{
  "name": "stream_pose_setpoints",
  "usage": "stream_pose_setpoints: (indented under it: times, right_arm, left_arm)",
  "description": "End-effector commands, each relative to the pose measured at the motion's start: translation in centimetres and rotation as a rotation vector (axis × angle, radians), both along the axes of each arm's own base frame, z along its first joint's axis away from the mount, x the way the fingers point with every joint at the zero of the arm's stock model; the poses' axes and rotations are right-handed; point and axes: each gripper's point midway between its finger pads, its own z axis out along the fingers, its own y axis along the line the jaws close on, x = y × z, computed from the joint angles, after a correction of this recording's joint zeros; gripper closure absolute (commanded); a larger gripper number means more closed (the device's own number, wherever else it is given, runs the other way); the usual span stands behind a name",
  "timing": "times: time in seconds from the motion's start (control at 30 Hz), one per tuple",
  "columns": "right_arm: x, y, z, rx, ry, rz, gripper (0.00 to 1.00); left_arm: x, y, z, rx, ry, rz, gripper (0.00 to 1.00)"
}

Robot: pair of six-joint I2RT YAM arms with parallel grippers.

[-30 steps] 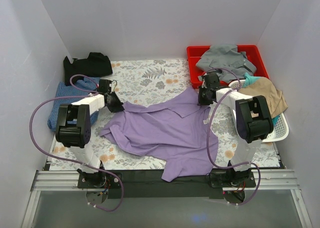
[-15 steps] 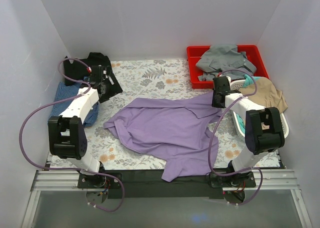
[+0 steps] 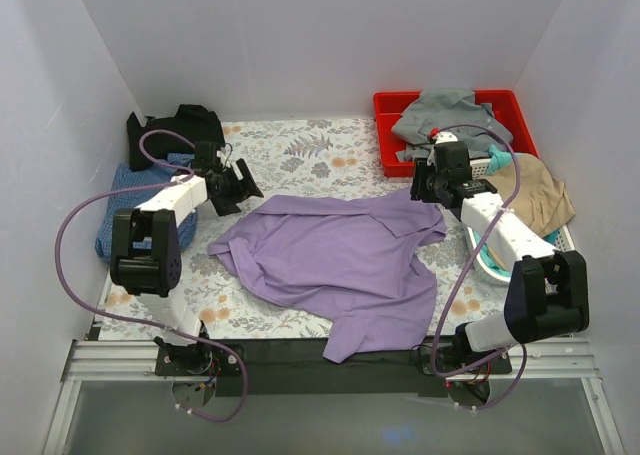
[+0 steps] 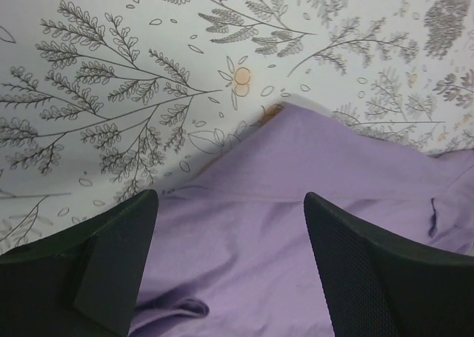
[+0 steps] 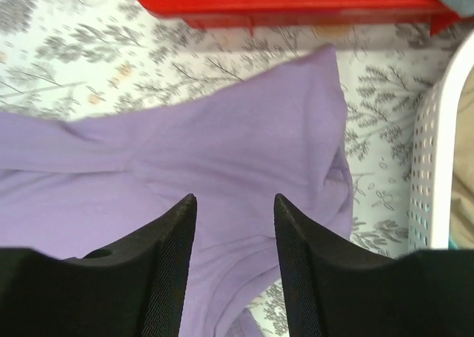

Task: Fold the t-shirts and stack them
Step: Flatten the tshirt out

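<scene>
**Top external view.**
- The lilac t-shirt (image 3: 340, 255) lies rumpled mid-table, spread wide, with one corner hanging over the near edge. It is soft, matte cloth with loose folds.
- The black t-shirt (image 3: 175, 125) is bunched at the far-left corner.
- The blue check t-shirt (image 3: 115, 195) lies heaped just in front of the black one, by the left edge.
- The table (image 3: 300, 150) carries a pale covering printed with grey fern sprigs and orange flowers.
- The red bin (image 3: 385, 105) sits far right. It is rigid plastic and holds a grey garment (image 3: 450, 115).
- The white basket (image 3: 558, 240), perforated plastic, is nearer on the right, with a tan garment (image 3: 535, 190) heaped in it.
- My left gripper (image 3: 243, 190) is at the lilac t-shirt's far-left edge and my right gripper (image 3: 420, 185) at its far-right corner. Only this view shows both arms and all three shirts.

**Left wrist view.**
- My left gripper (image 4: 229, 259) has its jaws spread wide with nothing between them, above the lilac t-shirt (image 4: 296, 174).
- A pointed fold of the shirt lies on the printed table (image 4: 111, 78). The dark pads' fine mesh texture shows here.

**Right wrist view.**
- My right gripper (image 5: 235, 259) has its jaws parted by a narrower gap and grips nothing.
- Below it is the lilac t-shirt (image 5: 222, 137), its rounded corner reaching toward the red bin (image 5: 281, 0).
- The wall of the white basket (image 5: 433, 167) stands on the right, and its rows of small holes are clear here.
</scene>
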Motion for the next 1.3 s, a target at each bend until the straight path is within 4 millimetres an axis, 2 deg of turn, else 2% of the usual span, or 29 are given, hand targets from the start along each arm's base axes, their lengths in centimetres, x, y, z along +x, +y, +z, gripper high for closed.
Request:
stream_pose_setpoints:
  times: [0.0,0.1,0.13,0.17,0.2,0.27,0.33,0.47,0.57,0.63,0.73,1.03,1.1,1.13,1.17,1.23,1.27]
  right_arm:
    - [1.1,1.0,2.2,0.023,-0.073,0.053,0.47]
    - [2.0,1.0,1.0,-0.003,-0.042,0.059,0.45]
    - [2.2,1.1,0.7,-0.001,-0.034,0.067,0.44]
    - [2.7,1.3,0.9,-0.002,-0.037,0.07,0.44]
    - [3.0,1.2,0.0,-0.01,-0.016,0.062,0.44]
    - [3.7,1.0,-0.3,-0.021,-0.005,0.04,0.44]
    - [3.9,0.4,-1.8,-0.038,0.035,0.01,0.44]
    - [3.9,-1.8,-3.8,-0.103,0.088,-0.088,0.43]
    - [3.6,-3.7,-4.6,-0.147,0.104,-0.147,0.41]
    - [3.4,-4.7,-5.1,-0.172,0.118,-0.169,0.39]
    - [3.1,-5.7,-6.2,-0.186,0.147,-0.184,0.39]
    - [3.1,-5.0,-8.2,-0.146,0.201,-0.139,0.41]
    - [3.3,-4.6,-8.3,-0.125,0.205,-0.123,0.49]
    - [3.3,-4.5,-8.2,-0.117,0.204,-0.119,0.53]
    - [3.3,-4.4,-8.2,-0.114,0.204,-0.116,0.65]
    - [3.5,-4.3,-7.8,-0.109,0.188,-0.111,0.72]
    - [3.4,-4.2,-7.4,-0.101,0.178,-0.106,0.8]
  left_arm:
    - [1.9,-0.9,0.4,-0.048,-0.034,-0.016,0.21]
    - [2.8,-0.7,-0.7,-0.024,-0.011,-0.018,0.2]
    - [2.9,-0.6,-1.7,-0.017,0.01,-0.018,0.2]
    - [3.1,-0.6,-1.8,-0.016,0.012,-0.019,0.2]
    - [3.3,-0.5,-2.1,-0.007,0.013,-0.016,0.2]
    - [3.7,-0.4,-2.6,0.003,0.016,-0.022,0.2]
    - [4.1,-0.2,-2.7,0.017,0.019,-0.023,0.2]
    - [3.7,-0.1,-3.6,0.029,0.046,-0.033,0.2]
    - [3.1,-0.6,-3.6,-0.001,0.054,-0.053,0.2]
    - [2.8,-1.2,-2.8,-0.034,0.033,-0.072,0.2]
    - [2.0,-1.3,-2.9,-0.04,0.038,-0.088,0.2]
    - [0.0,-1.6,-3.9,-0.058,0.084,-0.112,0.21]
    - [-0.1,-1.7,-4.1,-0.061,0.087,-0.115,0.23]
    - [-0.1,-1.7,-4.1,-0.059,0.086,-0.118,0.27]
    - [-0.1,-1.7,-4.1,-0.062,0.085,-0.122,0.32]
    - [0.0,-1.7,-4.0,-0.059,0.083,-0.124,0.46]
    - [0.1,-1.7,-3.9,-0.059,0.081,-0.121,0.69]
